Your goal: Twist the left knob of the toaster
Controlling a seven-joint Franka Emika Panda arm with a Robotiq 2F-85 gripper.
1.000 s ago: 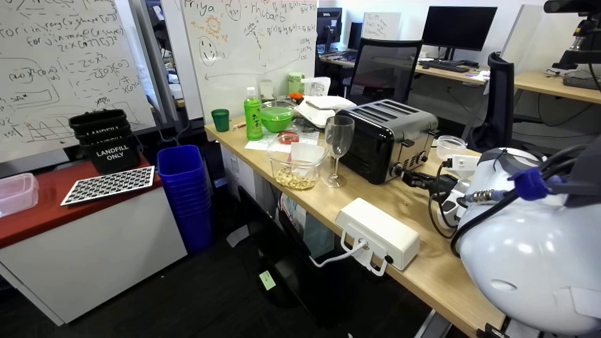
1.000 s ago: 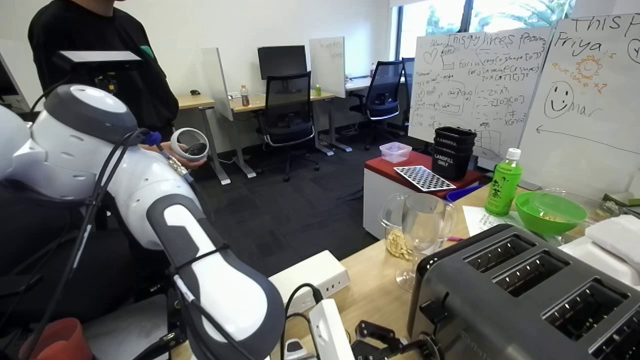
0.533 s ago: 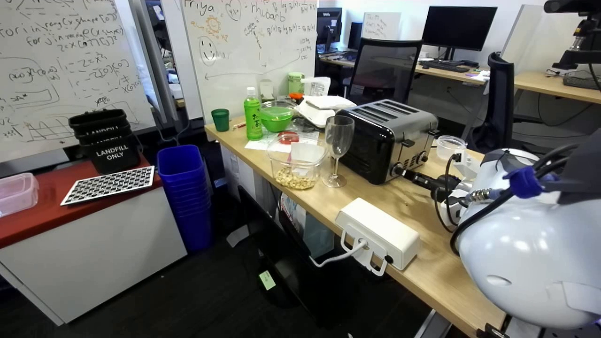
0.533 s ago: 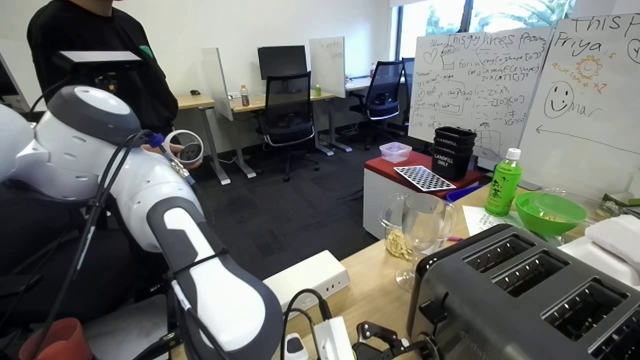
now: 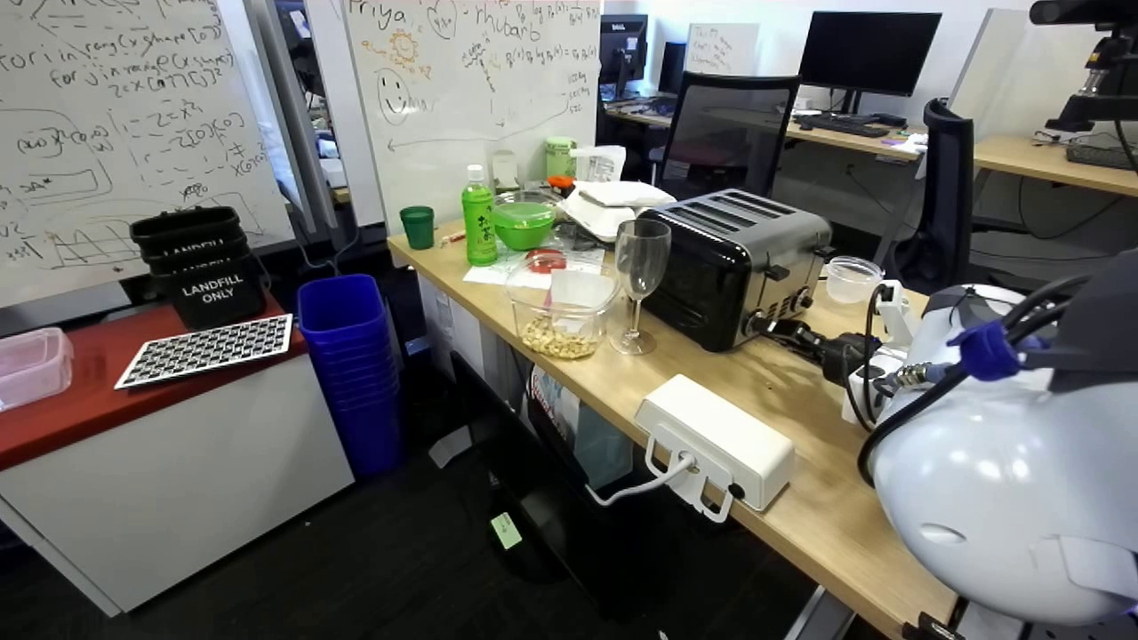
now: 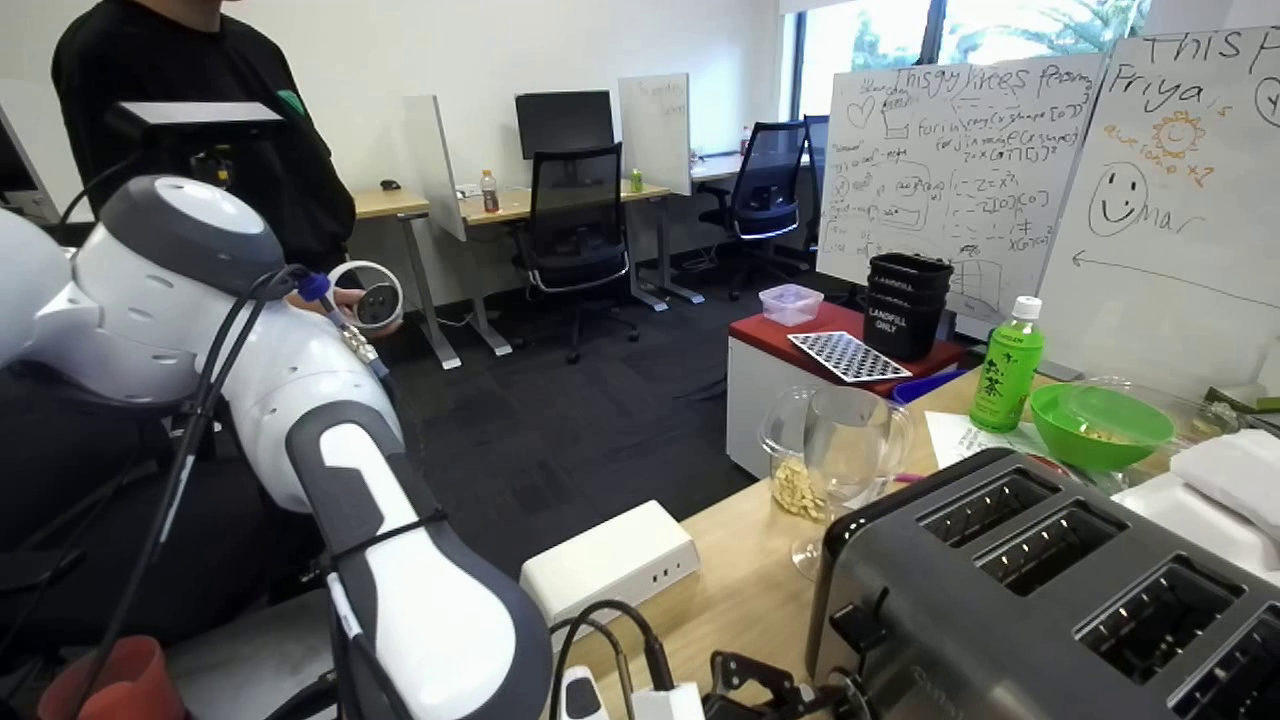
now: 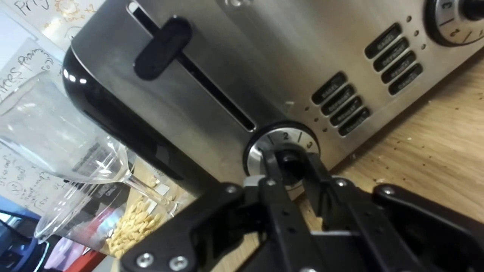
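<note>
The toaster [image 7: 245, 68] has a smooth, satin metal front with soft reflections and a glossy black end. Its left knob [image 7: 286, 135] pairs a silvery dial with a smooth black grip. The gripper [image 7: 291, 158] is mostly matt black, with shiny metal screws [image 7: 178, 263]. The arm [image 5: 996, 507] has glossy white casing, the table [image 7: 435, 151] is pale, grained wood, the glass [image 5: 643, 258] clear and shiny.
</note>
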